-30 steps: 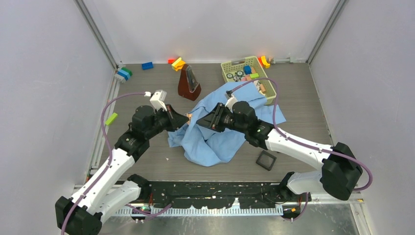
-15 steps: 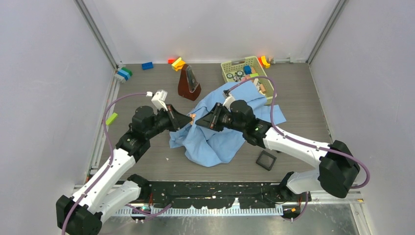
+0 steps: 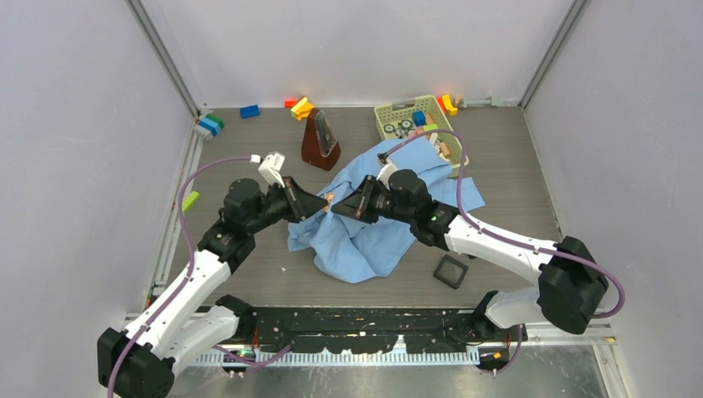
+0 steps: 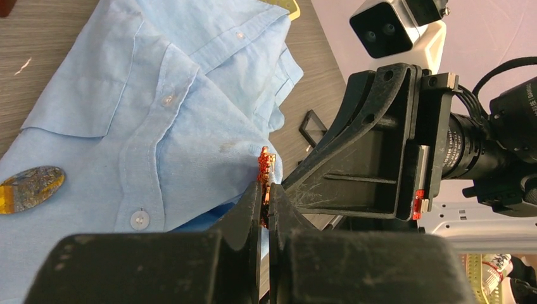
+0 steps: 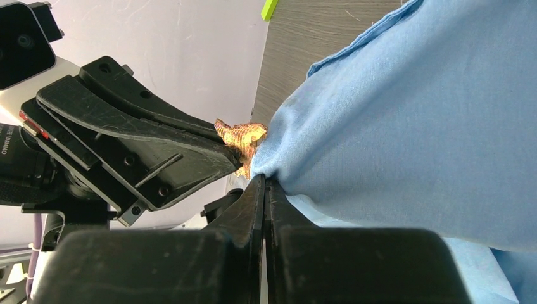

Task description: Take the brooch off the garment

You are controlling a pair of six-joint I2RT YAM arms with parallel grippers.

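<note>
- L claw [image 4: 266, 190] is clamped tight on the brooch [image 4: 266, 166], a small orange-gold bit poking up past my tips.
- R claw [image 5: 263, 182] is pinched shut on a fold of the garment [image 5: 411, 114], right beside the brooch, w/ the cloth drawn to a taut point.
- Change vs a sec ago: L claw has crept a touch to my right, and R claw stayed about where it was. In the last half sec almost nothing moved.
- Meaning, imo: this is the pull-apart step. The brooch is still touching the cloth, so it's not free yet, and the pin prob still holds.
- Where things are: the brooch hangs in the air between my two claws, above mid tabletop [image 3: 514, 166]. The rest of the shirt is heaped on the tabletop, under and behind my R arm.
- Writing/brands: DAMIAO on the gripper motor. The oval multicolour patch [image 4: 28, 187] on the shirt shows pattern only, no letters I can make out.
</note>
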